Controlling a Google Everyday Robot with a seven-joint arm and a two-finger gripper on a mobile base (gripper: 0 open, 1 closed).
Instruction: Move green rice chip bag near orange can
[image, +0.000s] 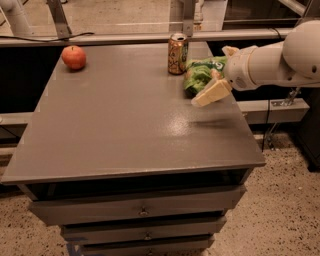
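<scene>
The green rice chip bag (201, 74) lies at the back right of the grey table (125, 130). It sits just right of the orange can (177, 53), almost touching it. The can stands upright near the table's far edge. My gripper (212, 75) reaches in from the right on a white arm (272, 62). Its cream fingers (212, 93) stand apart on either side of the bag, the near one low over the table and the far one behind the bag. The right part of the bag is hidden by the gripper.
A red apple (74, 57) rests at the table's back left corner. A metal rail (125, 37) runs behind the table. The table's right edge is close under my arm. Drawers (142, 210) sit below the tabletop.
</scene>
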